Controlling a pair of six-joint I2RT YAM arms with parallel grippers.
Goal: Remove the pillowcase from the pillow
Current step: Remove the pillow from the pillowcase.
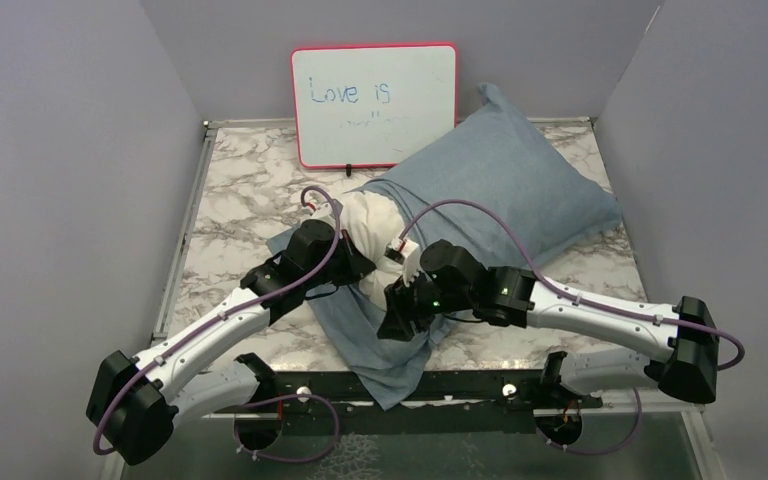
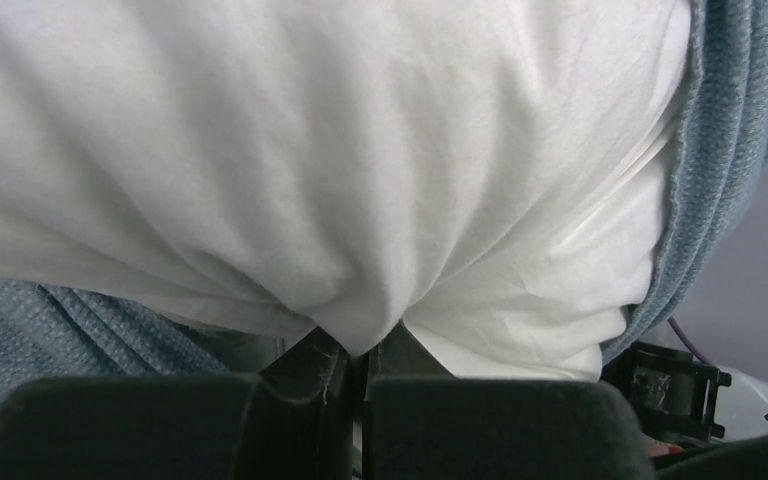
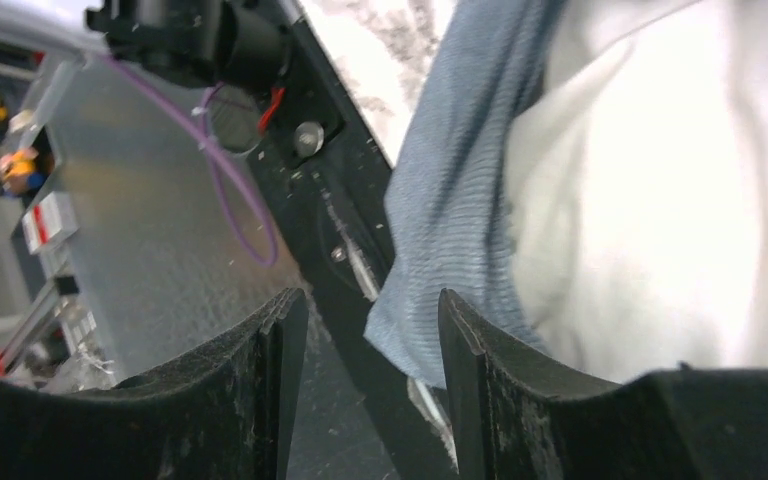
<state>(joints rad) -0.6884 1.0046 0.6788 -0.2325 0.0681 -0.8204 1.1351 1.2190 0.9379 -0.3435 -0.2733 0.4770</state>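
Saw the pillow (image 1: 372,232) on the worktop (image 1: 240,200), pointing near-left to far-right, white end out of the pillowcase (image 1: 505,185). Saw left end effector (image 2: 360,362) pinching it, right end effector (image 3: 372,325) open, empty.

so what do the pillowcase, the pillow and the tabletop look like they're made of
pillowcase: woven or knit cloth, matte blue-grey; a fine ribbed texture shows up close. pillow: smooth white fabric shell, possibly cotton or a blend; it gathers in soft creases. tabletop: marble-look, white with grey veins; real stone or laminate can't be told.
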